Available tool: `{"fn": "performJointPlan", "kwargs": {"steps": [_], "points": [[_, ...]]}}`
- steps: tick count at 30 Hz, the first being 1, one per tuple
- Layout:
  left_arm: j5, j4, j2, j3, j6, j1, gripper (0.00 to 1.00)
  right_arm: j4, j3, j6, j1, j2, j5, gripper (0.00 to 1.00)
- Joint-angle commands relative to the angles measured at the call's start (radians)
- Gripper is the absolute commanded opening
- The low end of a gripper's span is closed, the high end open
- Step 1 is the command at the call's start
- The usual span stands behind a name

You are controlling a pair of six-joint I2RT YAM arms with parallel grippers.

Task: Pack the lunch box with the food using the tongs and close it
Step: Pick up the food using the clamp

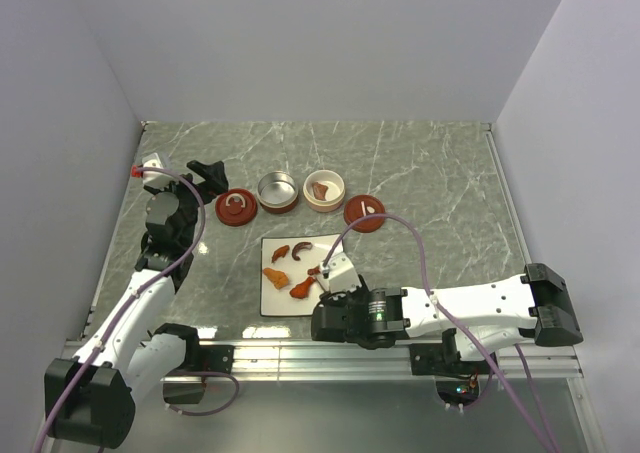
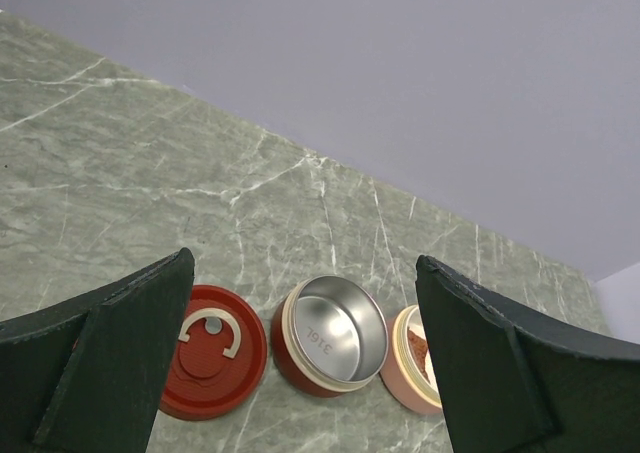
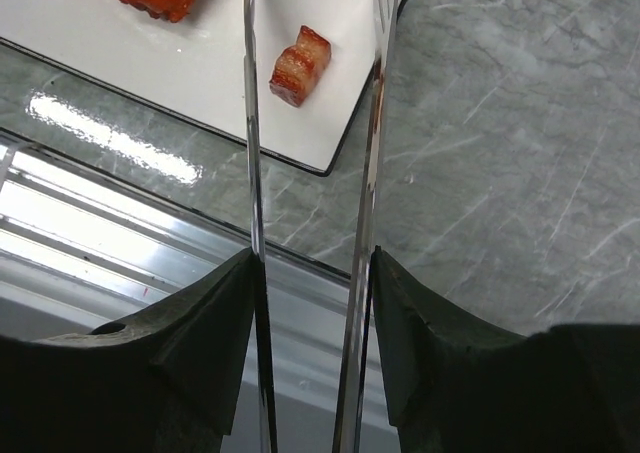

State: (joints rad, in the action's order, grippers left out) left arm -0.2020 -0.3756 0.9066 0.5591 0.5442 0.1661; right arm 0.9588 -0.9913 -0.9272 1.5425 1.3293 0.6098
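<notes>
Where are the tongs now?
Top view, centre: slim silver metal tongs held in the right tool, tips over the right side of the white square plate.

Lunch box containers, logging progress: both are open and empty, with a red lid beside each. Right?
Not quite: only the red container is empty. The cream container holds a brown piece of food, as the top external view shows. Both are open, with a red lid beside each.
</notes>
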Motion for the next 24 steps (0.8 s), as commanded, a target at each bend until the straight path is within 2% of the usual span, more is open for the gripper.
{"fn": "performJointPlan", "kwargs": {"steps": [1, 10, 24], "points": [[0.018, -0.028, -0.023, -0.011, 0.014, -0.007, 1.0, -0.026, -0.014, -0.012, 0.011, -0.01, 0.033, 0.56], [0.018, -0.028, -0.017, -0.01, 0.016, -0.01, 1.0, -0.146, 0.008, 0.082, 0.002, -0.021, 0.028, 0.6], [0.013, -0.025, -0.02, -0.01, 0.017, -0.011, 0.99, -0.31, 0.085, 0.217, -0.099, -0.035, -0.045, 0.6]]}}
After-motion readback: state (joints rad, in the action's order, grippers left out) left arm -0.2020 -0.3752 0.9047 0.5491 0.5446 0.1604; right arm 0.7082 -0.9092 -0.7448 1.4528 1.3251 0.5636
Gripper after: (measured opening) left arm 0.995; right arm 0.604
